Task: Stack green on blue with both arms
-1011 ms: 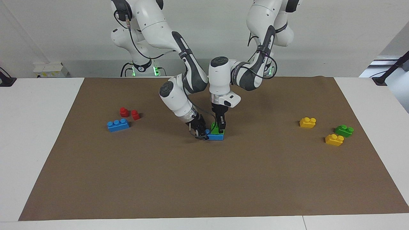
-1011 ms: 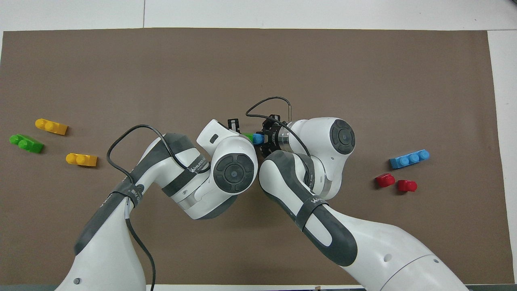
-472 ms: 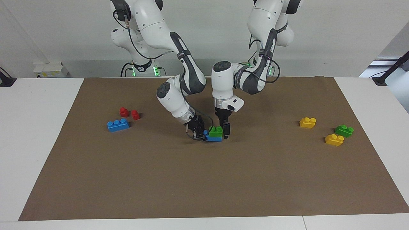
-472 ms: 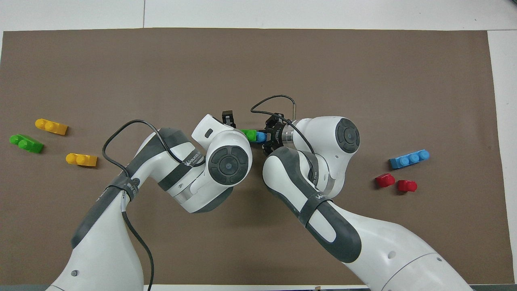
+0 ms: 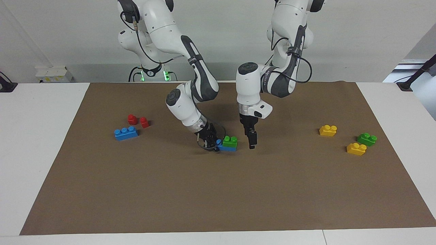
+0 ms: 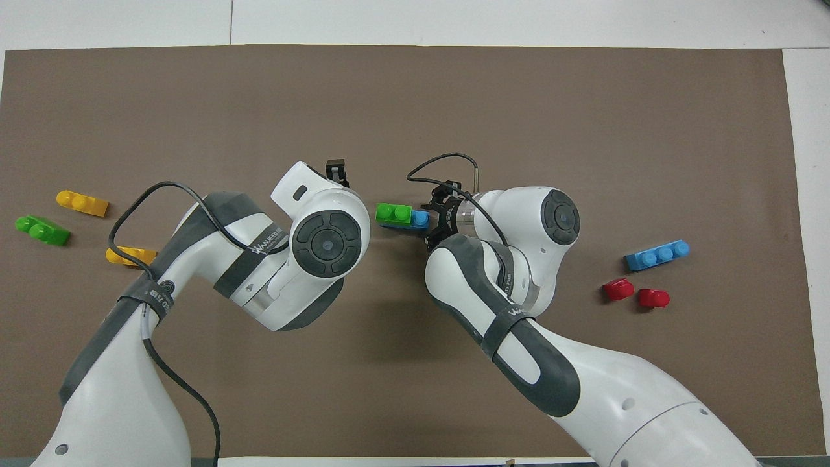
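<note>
A green brick (image 5: 230, 140) sits on a blue brick (image 5: 228, 148) that rests on the mat in the middle of the table. The pair also shows in the overhead view, green (image 6: 393, 213) on blue (image 6: 420, 219). My right gripper (image 5: 214, 144) is low at the end of the blue brick toward the right arm's end, opening to let go of it; it also shows in the overhead view (image 6: 433, 219). My left gripper (image 5: 252, 142) hangs open and empty above the mat beside the stack, toward the left arm's end, clear of the green brick.
A second blue brick (image 5: 126, 133) and two red bricks (image 5: 132, 119) (image 5: 144, 122) lie toward the right arm's end. Two yellow bricks (image 5: 328, 130) (image 5: 356, 149) and a second green brick (image 5: 367, 139) lie toward the left arm's end. A brown mat (image 5: 218, 197) covers the table.
My left gripper let go of the green brick, rose and moved away toward the left arm's end. The green brick stays on the blue one. My right gripper has begun to open at the blue brick.
</note>
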### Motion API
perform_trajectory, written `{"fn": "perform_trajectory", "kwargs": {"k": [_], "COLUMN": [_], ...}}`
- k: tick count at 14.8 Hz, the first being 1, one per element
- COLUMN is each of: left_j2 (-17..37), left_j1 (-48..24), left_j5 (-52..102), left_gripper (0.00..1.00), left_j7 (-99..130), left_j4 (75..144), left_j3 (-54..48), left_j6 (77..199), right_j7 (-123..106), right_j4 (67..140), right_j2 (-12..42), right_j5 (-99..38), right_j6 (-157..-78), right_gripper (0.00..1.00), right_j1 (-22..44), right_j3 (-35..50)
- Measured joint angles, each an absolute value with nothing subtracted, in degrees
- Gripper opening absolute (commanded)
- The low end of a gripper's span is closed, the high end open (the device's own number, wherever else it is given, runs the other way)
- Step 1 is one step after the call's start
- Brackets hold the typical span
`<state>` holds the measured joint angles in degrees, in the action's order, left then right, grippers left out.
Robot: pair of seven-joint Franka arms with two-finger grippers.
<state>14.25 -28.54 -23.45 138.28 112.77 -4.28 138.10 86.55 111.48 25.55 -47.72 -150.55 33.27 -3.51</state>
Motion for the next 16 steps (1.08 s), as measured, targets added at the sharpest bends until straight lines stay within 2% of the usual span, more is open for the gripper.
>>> {"fn": "perform_trajectory", "kwargs": {"k": [9,14,16], "left_j2": [13.66,13.16,12.53], "left_j1": [-19.2,-15.0,-12.92], "left_j5": [-17.99,-15.13,-13.27], "left_gripper": [1.0,1.0,1.0], "left_j7": [111.66,97.89,90.12], "left_j4": [111.69,108.9,107.69], "left_j3": [-4.29,-4.32,-4.32], "left_j6": [133.43,127.14,124.06], "right_j7": [82.87,70.55,65.54], "right_j4": [111.19,110.5,110.06], "right_j2": [25.22,21.59,19.47], "right_j5": [-48.31,-47.83,-43.72], "right_j6": [-148.74,-138.77,-134.15], "right_gripper": [0.99,1.0,1.0], "right_j1": [30.13,24.23,21.46], "right_j3": [-3.54,-3.83,-3.94]}}
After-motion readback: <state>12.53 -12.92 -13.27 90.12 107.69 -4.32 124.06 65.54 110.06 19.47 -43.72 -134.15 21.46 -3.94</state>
